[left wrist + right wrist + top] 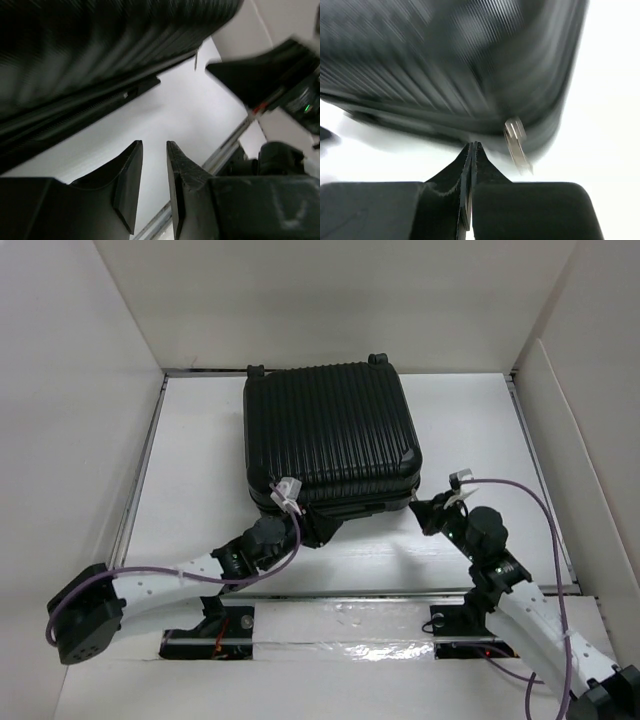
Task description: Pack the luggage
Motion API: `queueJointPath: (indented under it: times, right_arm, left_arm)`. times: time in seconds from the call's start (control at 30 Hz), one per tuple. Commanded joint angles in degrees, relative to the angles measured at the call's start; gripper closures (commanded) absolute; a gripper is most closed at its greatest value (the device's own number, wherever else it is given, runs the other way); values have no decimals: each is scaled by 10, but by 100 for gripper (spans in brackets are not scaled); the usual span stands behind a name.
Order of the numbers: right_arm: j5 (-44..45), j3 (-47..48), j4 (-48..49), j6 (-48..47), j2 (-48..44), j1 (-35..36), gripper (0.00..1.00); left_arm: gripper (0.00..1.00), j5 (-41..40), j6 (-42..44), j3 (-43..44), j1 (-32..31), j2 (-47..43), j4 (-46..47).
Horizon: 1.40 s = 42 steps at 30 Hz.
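white table (200, 500), boxed in by pale walls (90, 360). luggage (330, 430) lies flat at back centre of the table, lid closed, ribbed side up, wheels (378, 359) toward the far wall. left gripper (318, 528) sits low at the luggage's near edge, by the seam; its fingers (131, 170) stand a narrow gap apart, nothing between them. right gripper (425, 508) is just beside the near right corner; wrist view shows its fingers (485, 170) pressed together, empty, tips close under the ribbed side. small metal zip pull (516, 146) hangs there, just right of the tips.
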Motion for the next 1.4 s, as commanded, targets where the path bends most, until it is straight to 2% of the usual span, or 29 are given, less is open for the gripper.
queueJointPath:
  times: [0.0,0.03,0.07,0.13,0.2,0.37,0.5,0.63,0.73,0.77,0.83,0.9,0.97,1.0,1.13,1.37]
  right_arm:
    - [127,1,-39,17,-54,32,93]
    - [161,5,-62,15,-57,39,83]
    - [174,13,-70,13,-51,39,63]
    - [160,26,-71,-12,-28,34,50]
    - [141,55,-75,-27,33,26,46]
    - [106,92,-75,-38,127,26,51]
    - [116,98,-73,-38,134,31,52]
    - [104,97,-69,-36,144,26,57]
    - [98,94,-68,-33,152,26,65]
    - [97,91,-66,-33,155,21,73]
    - [96,88,-56,-35,156,21,78]
    - [77,89,-52,-38,163,21,88]
    - [63,95,-68,-41,163,21,100]
    - [59,100,-72,-41,160,21,100]
    - [54,108,-86,-36,137,72,100]
    - [159,164,-175,-22,157,227,100]
  left_arm:
    - [77,-31,8,-9,28,-45,-80]
    - [76,-28,7,-11,41,-58,-100]
    - [75,-26,4,-15,46,-64,-111]
    - [74,-24,-3,-20,52,-80,-134]
    - [71,-19,-13,-31,58,-89,-147]
    - [66,0,-12,-34,58,-85,-153]
    - [64,12,2,-21,58,-60,-137]
    - [62,24,19,2,58,-14,-106]
    - [60,26,25,18,58,24,-85]
    - [60,26,27,25,58,33,-81]
    - [60,22,29,31,58,55,-71]
    - [59,17,33,38,58,64,-67]
    - [54,1,33,41,63,74,-57]
    - [52,-5,34,44,63,80,-54]
    - [51,-21,40,74,63,134,-33]
    - [51,-12,30,130,68,210,-1]
